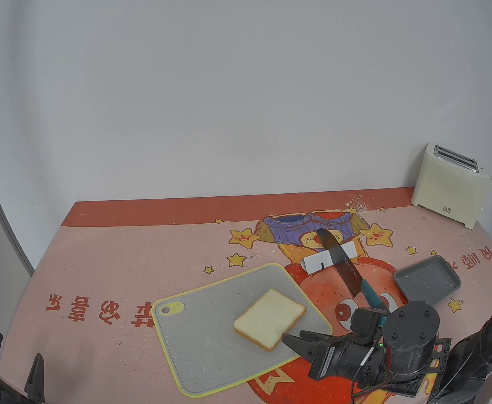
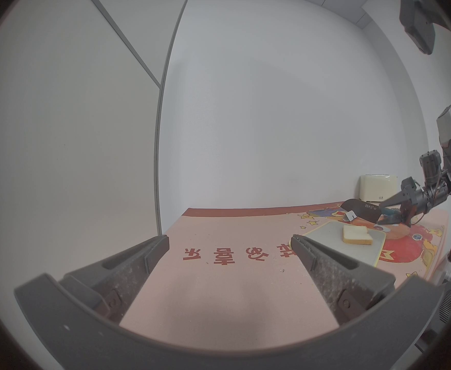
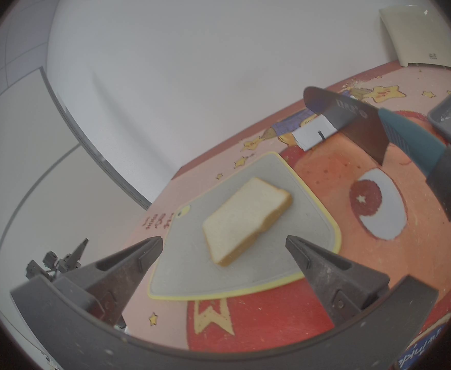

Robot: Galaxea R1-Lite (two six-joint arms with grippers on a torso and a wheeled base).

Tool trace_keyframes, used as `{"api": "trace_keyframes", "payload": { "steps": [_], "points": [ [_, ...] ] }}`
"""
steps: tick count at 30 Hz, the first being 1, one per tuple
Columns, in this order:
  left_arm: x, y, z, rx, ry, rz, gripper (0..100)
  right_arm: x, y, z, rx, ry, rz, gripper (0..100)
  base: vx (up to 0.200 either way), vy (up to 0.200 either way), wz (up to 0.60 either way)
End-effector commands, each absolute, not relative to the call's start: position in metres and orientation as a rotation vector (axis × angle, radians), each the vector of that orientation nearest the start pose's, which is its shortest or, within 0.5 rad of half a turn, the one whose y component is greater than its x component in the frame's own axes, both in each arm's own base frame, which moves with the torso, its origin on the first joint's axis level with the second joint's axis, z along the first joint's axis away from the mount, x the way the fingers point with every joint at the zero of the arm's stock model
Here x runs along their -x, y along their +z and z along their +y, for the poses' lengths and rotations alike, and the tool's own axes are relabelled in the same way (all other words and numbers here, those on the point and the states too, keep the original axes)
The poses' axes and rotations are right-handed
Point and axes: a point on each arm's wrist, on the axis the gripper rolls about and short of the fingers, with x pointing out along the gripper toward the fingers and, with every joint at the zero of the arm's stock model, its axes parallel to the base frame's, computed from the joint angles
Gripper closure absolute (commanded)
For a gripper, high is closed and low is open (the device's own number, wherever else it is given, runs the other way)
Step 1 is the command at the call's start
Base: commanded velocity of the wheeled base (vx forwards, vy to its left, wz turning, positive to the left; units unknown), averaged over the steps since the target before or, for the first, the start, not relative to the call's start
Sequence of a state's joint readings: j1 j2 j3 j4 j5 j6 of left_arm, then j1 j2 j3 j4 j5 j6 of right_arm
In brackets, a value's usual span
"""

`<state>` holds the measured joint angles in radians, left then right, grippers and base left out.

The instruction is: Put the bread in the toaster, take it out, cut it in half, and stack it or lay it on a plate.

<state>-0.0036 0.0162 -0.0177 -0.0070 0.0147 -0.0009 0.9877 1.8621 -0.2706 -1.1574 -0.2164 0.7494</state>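
Resting on cutting board (image 1: 201, 332): bread (image 1: 269, 318) | grey tray (image 1: 427, 280) near knife (image 1: 341, 265)

Bright, even light from overhead leaves only a faint, soft shadow under the bread (image 1: 269, 318) on the cutting board (image 1: 201, 338). Both wrist views bulge heavily, with dark rounded corners and bent straight lines.

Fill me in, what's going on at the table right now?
The right gripper is closing and empty, at the near right edge of the cutting board, pointed at the uncut bread slice lying on it. The knife rests beside the board, with the grey tray and toaster farther right. The left gripper is open at the table's near left corner.
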Motion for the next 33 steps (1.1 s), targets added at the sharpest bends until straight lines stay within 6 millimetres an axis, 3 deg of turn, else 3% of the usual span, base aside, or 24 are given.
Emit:
{"api": "trace_keyframes", "payload": {
  "steps": [1,12,21,33],
  "points": [
    [0.022,0.076,0.000,0.002,0.012,-0.002,0,-0.145,0.072,0.212,-0.451,0.589,0.604,100,0.000,0.000,0.00],
    [0.022,0.076,0.000,0.002,0.014,-0.002,0,-0.181,0.086,0.219,-0.430,0.503,0.582,100,0.000,0.000,0.00],
    [0.022,0.076,0.000,0.002,0.012,-0.002,0,-0.209,0.081,0.206,-0.352,0.430,0.541,100,0.000,0.000,0.00],
    [0.022,0.076,0.000,0.002,0.012,-0.002,0,-0.220,0.059,0.208,-0.271,0.381,0.573,100,0.000,0.000,0.00]
  ]
}}
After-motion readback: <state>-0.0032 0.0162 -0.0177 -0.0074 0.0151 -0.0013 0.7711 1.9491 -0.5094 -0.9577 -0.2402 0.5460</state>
